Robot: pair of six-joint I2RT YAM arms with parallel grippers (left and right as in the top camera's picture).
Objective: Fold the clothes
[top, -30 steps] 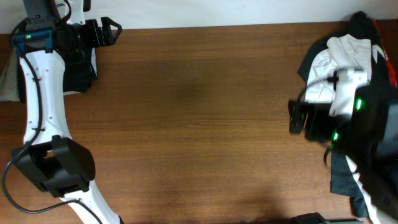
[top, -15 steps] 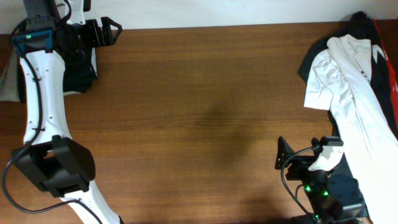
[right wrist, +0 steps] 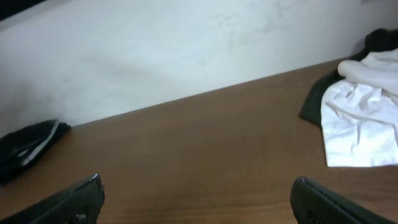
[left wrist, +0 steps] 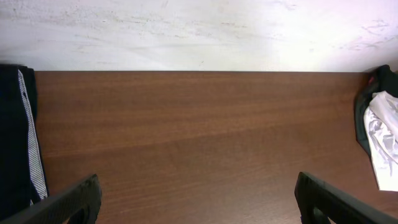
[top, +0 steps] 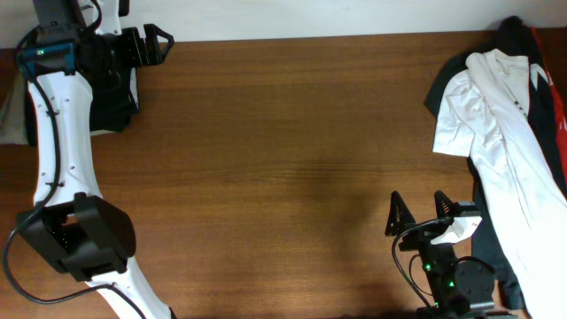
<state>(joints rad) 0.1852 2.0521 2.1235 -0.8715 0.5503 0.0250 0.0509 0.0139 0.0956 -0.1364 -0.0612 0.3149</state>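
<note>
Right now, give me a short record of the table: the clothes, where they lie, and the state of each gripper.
white shirt: unfolded, draped over other clothes at the table's right side
dark clothes: heaped under the shirt, a red edge showing
dark garment: far left, beside the left arm
left gripper: open, empty
right gripper: open, empty, at the near edge, left of the pile

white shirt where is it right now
In the overhead view the white shirt lies at the far right side, draped over dark clothes, beyond the open right claw.
</note>
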